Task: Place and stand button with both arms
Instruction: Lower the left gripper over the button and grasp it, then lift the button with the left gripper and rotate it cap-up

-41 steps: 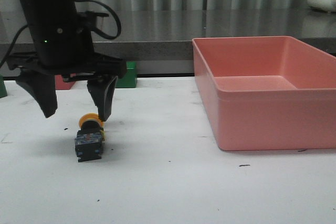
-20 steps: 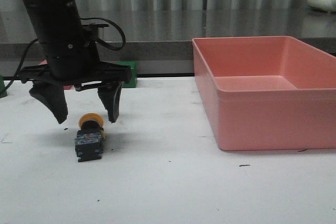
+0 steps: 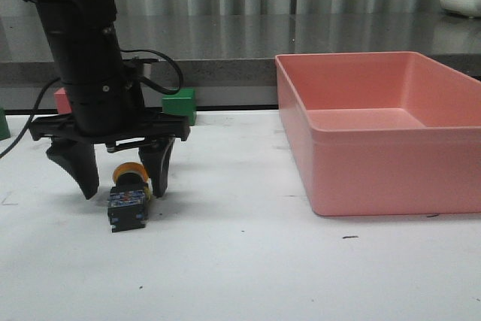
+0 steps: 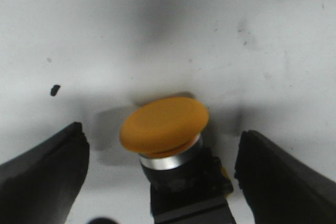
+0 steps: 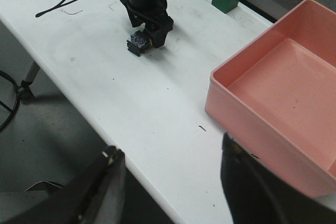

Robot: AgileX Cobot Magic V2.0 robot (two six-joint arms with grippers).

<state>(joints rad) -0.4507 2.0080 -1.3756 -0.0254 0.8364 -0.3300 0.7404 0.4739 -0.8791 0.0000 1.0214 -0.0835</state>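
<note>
The button [image 3: 128, 199] lies on its side on the white table, at the left. Its yellow-orange cap [image 4: 164, 125] points toward the back and its blocky black base faces the front. My left gripper [image 3: 124, 189] is open and low over the table, one finger on each side of the cap, and neither touches it. In the left wrist view the cap sits between the two dark fingers [image 4: 47, 171], with a gap on each side. My right gripper [image 5: 170, 148] is open and empty, high above the table's front edge, far from the button [image 5: 139, 42].
A large pink bin [image 3: 376, 129] stands on the right half of the table. A green cube [image 3: 180, 105] and a pink cube [image 3: 63, 99] sit at the back edge behind the left arm. A cable [image 5: 63, 4] trails across the table from that arm.
My left gripper has come down and shifted slightly right, so its open fingers now straddle the button's cap. The button has not moved.
</note>
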